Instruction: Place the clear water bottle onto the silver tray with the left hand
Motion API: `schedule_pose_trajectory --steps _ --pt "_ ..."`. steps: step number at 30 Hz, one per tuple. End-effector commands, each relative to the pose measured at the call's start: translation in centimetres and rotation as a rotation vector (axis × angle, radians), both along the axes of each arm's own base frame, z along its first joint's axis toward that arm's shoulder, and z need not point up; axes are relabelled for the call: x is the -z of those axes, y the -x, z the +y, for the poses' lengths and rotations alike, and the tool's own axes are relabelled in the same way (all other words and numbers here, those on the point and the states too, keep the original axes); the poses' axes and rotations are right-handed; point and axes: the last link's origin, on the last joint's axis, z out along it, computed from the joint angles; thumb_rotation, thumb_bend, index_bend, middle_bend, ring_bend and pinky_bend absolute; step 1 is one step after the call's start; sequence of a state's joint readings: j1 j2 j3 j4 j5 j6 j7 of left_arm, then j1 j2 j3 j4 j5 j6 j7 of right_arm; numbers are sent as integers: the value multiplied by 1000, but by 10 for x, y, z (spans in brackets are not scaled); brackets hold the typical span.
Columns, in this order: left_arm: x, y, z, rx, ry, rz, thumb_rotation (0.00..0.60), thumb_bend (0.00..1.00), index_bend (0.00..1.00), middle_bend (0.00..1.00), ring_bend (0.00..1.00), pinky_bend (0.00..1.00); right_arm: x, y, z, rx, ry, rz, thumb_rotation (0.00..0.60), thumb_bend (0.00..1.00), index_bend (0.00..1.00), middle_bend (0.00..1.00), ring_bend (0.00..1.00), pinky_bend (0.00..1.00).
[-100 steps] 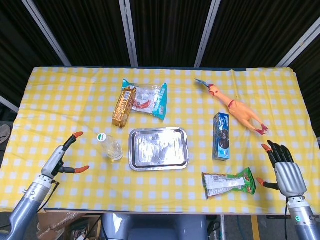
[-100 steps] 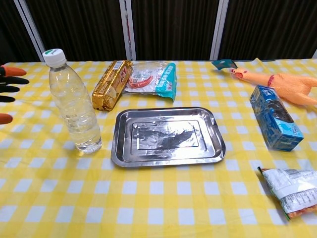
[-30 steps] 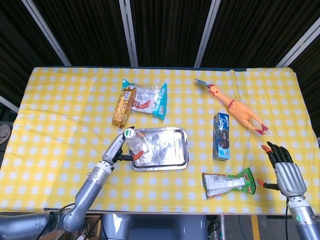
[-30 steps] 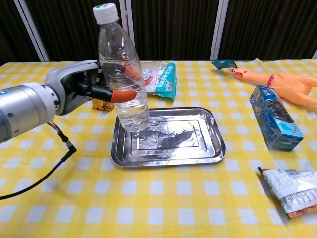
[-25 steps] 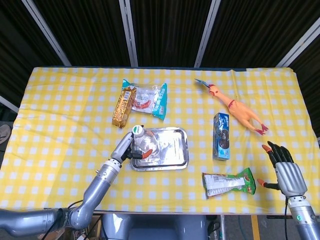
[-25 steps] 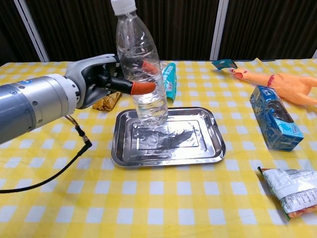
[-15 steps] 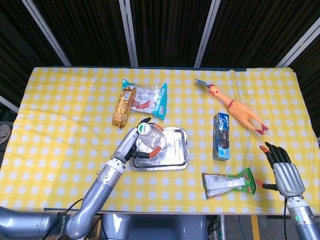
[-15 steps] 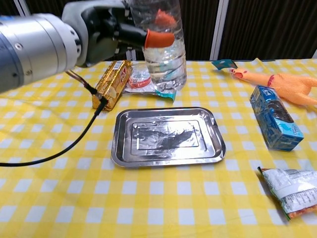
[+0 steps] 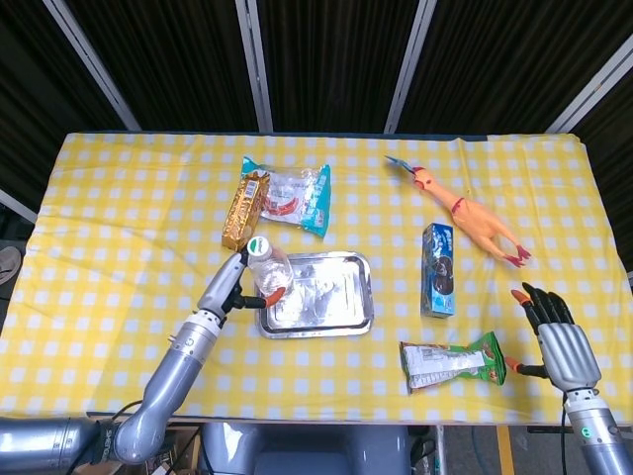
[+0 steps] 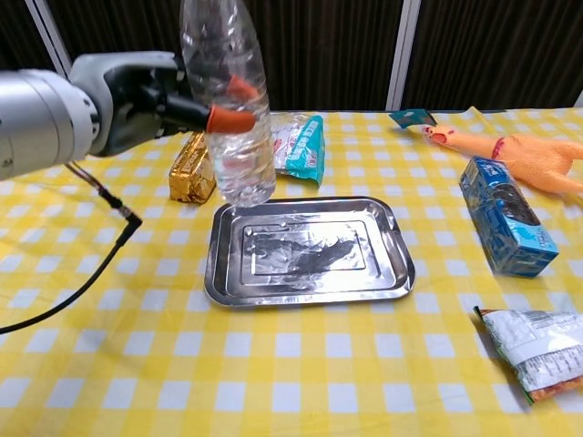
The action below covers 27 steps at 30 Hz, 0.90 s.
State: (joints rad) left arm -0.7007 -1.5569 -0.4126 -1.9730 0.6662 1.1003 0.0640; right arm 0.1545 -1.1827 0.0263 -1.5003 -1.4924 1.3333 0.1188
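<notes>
My left hand [image 10: 137,105] [image 9: 229,287] grips the clear water bottle [image 10: 226,118] [image 9: 269,269] around its middle and holds it upright in the air. The bottle's base hangs just above the back left corner of the silver tray [image 10: 310,251] [image 9: 318,293]; I cannot tell whether it touches the rim. The bottle's cap is cut off by the top edge of the chest view. The tray is bare. My right hand [image 9: 562,341] hovers open above the table's front right edge, fingers spread, holding nothing.
Behind the tray lie a gold snack bar [image 10: 191,168] and a teal-edged clear packet [image 10: 290,144]. To the right are a blue box [image 10: 503,215], a rubber chicken [image 10: 519,157] and a green snack bag [image 10: 537,350]. A cable [image 10: 82,273] hangs from my left arm.
My left hand has carried the bottle from the cloth left of the tray up over the tray. In the last half second it came back leftward and lower, toward the tray's back left corner.
</notes>
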Motion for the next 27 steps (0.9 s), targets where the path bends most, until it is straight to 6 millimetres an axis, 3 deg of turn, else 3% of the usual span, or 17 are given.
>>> schedule_pose_trajectory --steps 1,3,6,14,16,18,21,24,27 --pt "27 38 3 -46 62 49 600 459 449 416 0 36 1 0 0 0 -4 0 600 50 111 0 12 0" --pt "32 42 3 -47 68 48 600 459 449 416 0 36 1 0 0 0 -5 3 600 50 111 0 12 0" --pt "28 34 5 -29 61 12 600 459 449 416 0 36 1 -1 0 -4 -4 1 600 49 111 0 12 0" --pt "-53 -47 -8 80 -25 -230 600 511 476 442 0 36 5 0 0 -3 -17 10 600 50 110 0 12 0" --pt "-70 -54 -8 101 -71 -218 600 483 481 448 0 36 6 -1 0 -6 -19 10 600 50 111 0 12 0" --pt "-83 -57 -11 110 -106 -185 600 470 481 449 0 36 6 -2 0 -9 -19 8 600 49 111 0 12 0" --pt "-87 -54 -14 81 -90 -152 600 469 481 449 0 36 6 -2 1 -9 -16 8 600 50 110 0 12 0" --pt "-77 -40 -10 20 -44 -127 600 469 481 448 0 36 6 -2 1 -8 -15 9 600 49 111 0 12 0" --pt "-53 -15 -4 -48 22 -85 600 469 481 448 0 36 6 -3 1 -8 -15 8 600 49 111 0 12 0"
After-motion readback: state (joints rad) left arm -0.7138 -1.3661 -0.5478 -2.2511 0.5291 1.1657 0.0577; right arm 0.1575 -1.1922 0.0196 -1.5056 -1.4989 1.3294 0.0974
